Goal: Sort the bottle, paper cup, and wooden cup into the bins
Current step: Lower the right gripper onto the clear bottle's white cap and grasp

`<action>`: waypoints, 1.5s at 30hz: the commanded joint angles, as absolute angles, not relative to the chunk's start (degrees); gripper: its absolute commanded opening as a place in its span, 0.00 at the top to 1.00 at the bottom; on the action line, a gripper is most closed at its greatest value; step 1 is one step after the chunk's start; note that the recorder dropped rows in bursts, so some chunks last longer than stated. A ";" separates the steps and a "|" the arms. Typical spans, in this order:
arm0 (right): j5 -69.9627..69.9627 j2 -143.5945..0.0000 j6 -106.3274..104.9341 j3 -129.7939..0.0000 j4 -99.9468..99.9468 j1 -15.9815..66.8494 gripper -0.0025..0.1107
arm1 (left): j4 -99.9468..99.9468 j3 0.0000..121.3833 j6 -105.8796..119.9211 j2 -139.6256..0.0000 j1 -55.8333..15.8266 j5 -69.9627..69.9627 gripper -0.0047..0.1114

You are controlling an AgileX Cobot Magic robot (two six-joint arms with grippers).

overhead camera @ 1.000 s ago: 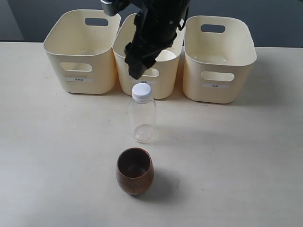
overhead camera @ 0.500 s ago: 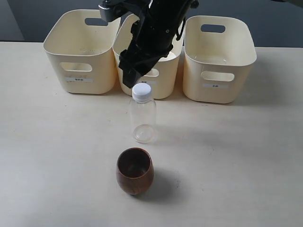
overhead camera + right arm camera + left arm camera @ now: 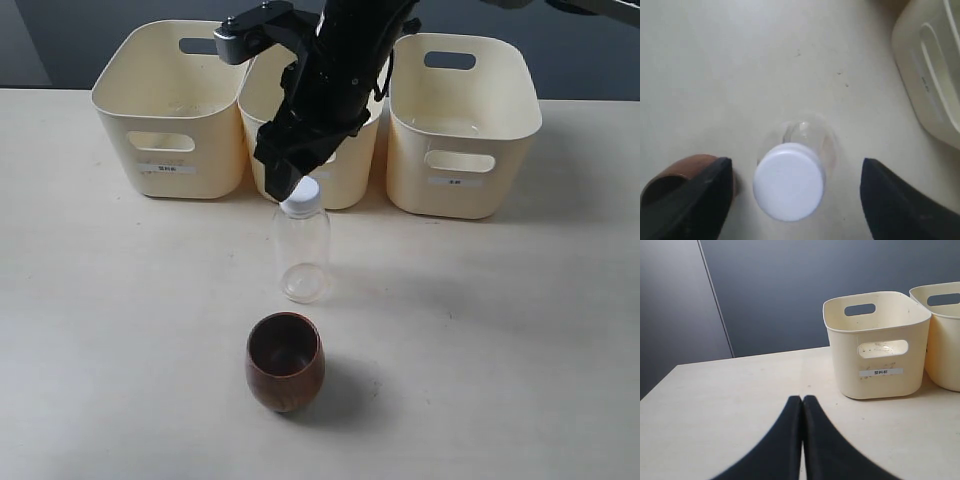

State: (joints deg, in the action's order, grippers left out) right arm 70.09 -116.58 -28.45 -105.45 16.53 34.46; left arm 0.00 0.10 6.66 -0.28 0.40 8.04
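bottle (image 3: 302, 250) and wooden cup (image 3: 285, 361) unsorted on table (image 3: 120, 330), before the bins (image 3: 462, 125); paper cup unseen.
exterior: right gripper (image 3: 285, 178) above cap. left wrist: left gripper (image 3: 802, 401) clenched, idle. right wrist: jaws spread astride bottle (image 3: 791, 178).

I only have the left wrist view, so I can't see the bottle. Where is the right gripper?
Observer: The right gripper is open, its fingers wide on either side of the bottle cap, not touching it.
Operator: Is the bottle upright?
Observer: Yes, it stands upright in front of the middle bin.
Operator: And the wooden cup?
Observer: The wooden cup is upright, apart from the bottle, on the side away from the bins.
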 commanded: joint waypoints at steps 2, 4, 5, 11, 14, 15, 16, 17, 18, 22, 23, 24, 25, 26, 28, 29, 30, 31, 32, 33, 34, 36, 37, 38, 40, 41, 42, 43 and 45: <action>69.96 -116.23 -28.29 -105.29 17.17 34.37 0.38 | 0.00 0.00 6.58 0.00 0.43 7.74 0.96; 69.96 -116.33 -28.29 -105.29 17.12 34.37 0.38 | 0.00 0.00 6.58 0.00 0.43 7.74 0.96; 69.96 -116.43 -28.29 -105.29 17.12 34.37 0.38 | 0.00 0.00 6.58 0.00 0.43 7.74 0.96; 69.96 -116.56 -28.29 -105.29 17.12 34.37 0.38 | 0.00 0.00 6.58 0.00 0.43 7.74 0.96; 69.96 -116.55 -28.29 -105.29 17.23 34.37 0.38 | 0.00 0.00 6.58 0.00 0.43 7.74 0.96; 69.96 -116.55 -28.29 -105.29 17.23 34.37 0.38 | 0.00 0.00 6.58 0.00 0.43 7.74 0.96; 69.96 -116.55 -28.29 -105.16 17.47 34.37 0.38 | 0.00 0.00 6.58 0.00 0.43 7.74 0.96; 69.96 -116.55 -28.29 -104.92 17.58 34.41 0.38 | 0.00 0.00 6.58 0.00 0.43 7.74 0.96; 69.96 -116.55 -28.29 -104.51 17.56 34.64 0.38 | 0.00 0.00 6.58 0.00 0.43 7.74 0.96; 69.96 -116.55 -28.40 -103.08 15.50 34.92 0.38 | 0.00 0.00 6.58 0.00 0.43 7.74 0.96; 69.96 -116.55 -28.40 -103.08 15.50 34.92 0.38 | 0.00 0.00 6.58 0.00 0.43 7.74 0.96; 69.96 -116.55 -28.40 -103.08 15.50 34.92 0.38 | 0.00 0.00 6.58 0.00 0.43 7.74 0.96; 69.96 -116.55 -28.40 -103.08 15.82 34.92 0.38 | 0.00 0.00 6.58 0.00 0.43 7.74 0.96; 69.96 -116.55 -28.40 -103.08 16.12 34.92 0.38 | 0.00 0.00 6.58 0.00 0.43 7.74 0.96; 69.96 -116.55 -28.40 -103.08 16.33 35.02 0.38 | 0.00 0.00 6.58 0.00 0.43 7.74 0.96; 69.96 -116.55 -28.40 -103.08 16.33 35.02 0.38 | 0.00 0.00 6.58 0.00 0.43 7.74 0.96; 69.96 -116.55 -28.40 -103.08 16.33 35.05 0.38 | 0.00 0.00 6.58 0.00 0.43 7.74 0.96; 69.96 -116.55 -28.40 -103.08 16.33 35.05 0.38 | 0.00 0.00 6.58 0.00 0.43 7.74 0.96; 69.96 -116.55 -28.40 -103.08 16.33 35.05 0.38 | 0.00 0.00 6.58 0.00 0.43 7.74 0.96; 69.96 -116.65 -28.40 -103.08 16.33 35.05 0.38 | 0.00 0.00 6.58 0.00 0.43 7.74 0.96; 69.96 -116.80 -28.40 -103.08 16.33 35.05 0.38 | 0.00 0.00 6.58 0.00 0.43 7.74 0.96; 69.96 -117.16 -28.40 -103.08 16.07 35.05 0.38 | 0.00 0.00 6.58 0.00 0.43 7.74 0.96; 69.96 -117.44 -28.40 -103.08 15.91 35.05 0.38 | 0.00 0.00 6.58 0.00 0.43 7.74 0.96; 69.96 -117.71 -28.40 -103.08 15.91 35.05 0.38 | 0.00 0.00 6.58 0.00 0.43 7.74 0.96; 69.96 -118.32 -28.40 -103.08 15.91 35.05 0.38 | 0.00 0.00 6.58 0.00 0.43 7.74 0.96; 69.96 -118.44 -28.48 -103.08 15.91 35.05 0.38 | 0.00 0.00 6.58 0.00 0.43 7.74 0.96; 69.96 -118.47 -28.48 -103.08 15.79 35.05 0.38 | 0.00 0.00 6.58 0.00 0.43 7.74 0.96; 69.96 -118.57 -28.48 -103.08 15.68 35.05 0.38 | 0.00 0.00 6.58 0.00 0.43 7.74 0.96; 69.96 -118.57 -28.48 -103.08 15.68 35.05 0.38 | 0.00 0.00 6.58 0.00 0.43 7.74 0.96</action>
State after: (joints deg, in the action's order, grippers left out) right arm 70.20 -118.69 -28.23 -103.31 16.36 34.97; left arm 0.00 0.10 6.66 -0.28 0.40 8.04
